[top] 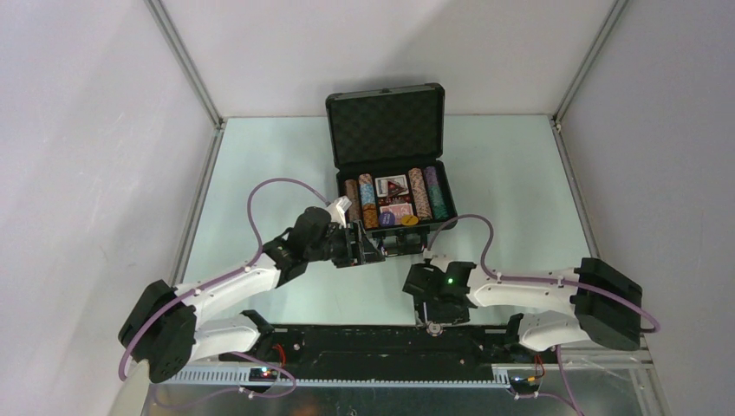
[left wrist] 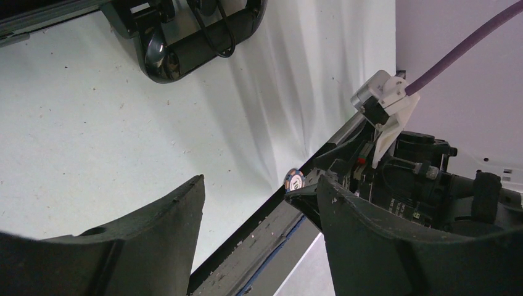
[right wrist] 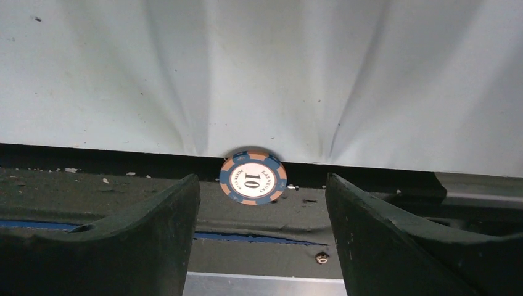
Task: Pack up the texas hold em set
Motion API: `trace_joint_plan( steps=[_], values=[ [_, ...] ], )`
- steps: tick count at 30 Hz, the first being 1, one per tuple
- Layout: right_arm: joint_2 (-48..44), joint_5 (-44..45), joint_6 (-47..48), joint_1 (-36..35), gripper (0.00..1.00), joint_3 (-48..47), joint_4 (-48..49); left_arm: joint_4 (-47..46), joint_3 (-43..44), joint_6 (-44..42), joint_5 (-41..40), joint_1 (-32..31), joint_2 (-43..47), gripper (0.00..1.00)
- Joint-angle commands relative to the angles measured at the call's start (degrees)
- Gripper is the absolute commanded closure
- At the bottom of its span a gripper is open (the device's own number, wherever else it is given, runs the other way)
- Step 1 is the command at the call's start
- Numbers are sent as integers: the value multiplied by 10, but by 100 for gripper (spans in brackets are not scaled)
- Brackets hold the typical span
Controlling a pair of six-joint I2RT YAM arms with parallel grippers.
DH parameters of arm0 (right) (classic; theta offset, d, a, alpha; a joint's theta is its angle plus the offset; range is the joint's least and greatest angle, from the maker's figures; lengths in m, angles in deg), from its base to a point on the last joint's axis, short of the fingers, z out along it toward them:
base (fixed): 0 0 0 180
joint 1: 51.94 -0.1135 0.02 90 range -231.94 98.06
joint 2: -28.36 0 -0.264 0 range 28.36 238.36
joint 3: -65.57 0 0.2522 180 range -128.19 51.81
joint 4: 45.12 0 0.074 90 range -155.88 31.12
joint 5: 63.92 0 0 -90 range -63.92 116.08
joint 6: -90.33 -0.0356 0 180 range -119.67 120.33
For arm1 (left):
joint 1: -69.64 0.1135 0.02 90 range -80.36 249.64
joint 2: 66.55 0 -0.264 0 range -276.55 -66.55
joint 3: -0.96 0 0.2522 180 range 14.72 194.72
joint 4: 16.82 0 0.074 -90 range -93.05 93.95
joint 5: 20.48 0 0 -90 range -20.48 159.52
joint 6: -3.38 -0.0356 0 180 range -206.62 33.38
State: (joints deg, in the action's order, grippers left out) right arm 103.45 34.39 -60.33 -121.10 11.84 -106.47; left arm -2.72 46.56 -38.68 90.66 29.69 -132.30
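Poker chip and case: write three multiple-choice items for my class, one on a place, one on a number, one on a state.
1. Where on the table is the loose chip? A far left corner; B near edge; C far right corner.
2. Which number does the chip bear? A 10; B 25; C 100.
3. How is the case? A shut; B open, lid up; C upside down.
Answers: B, the right wrist view shows it at the table's near edge; A, "10" is printed on its face; B, the foam-lined lid stands upright.
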Motion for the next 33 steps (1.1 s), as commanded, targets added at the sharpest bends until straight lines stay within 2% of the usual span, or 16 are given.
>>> trace_joint_plan(
  steps=[1,10,16,22,33],
  values=[
    [13,-11,-16,-8,24,10,28,-7,4,-14,-7,2,13,28],
    [41,-25,-22,-22,32,28,48,-7,2,-14,-8,2,12,29],
    [39,-22,-24,-24,50,32,42,-7,-1,-14,-12,3,16,29],
    [25,-13,-26,-24,62,32,32,-7,0,-14,-11,3,12,29],
    [-55,20,35,32,64,-20,-22,-7,12,-15,-10,8,21,28]
  ],
)
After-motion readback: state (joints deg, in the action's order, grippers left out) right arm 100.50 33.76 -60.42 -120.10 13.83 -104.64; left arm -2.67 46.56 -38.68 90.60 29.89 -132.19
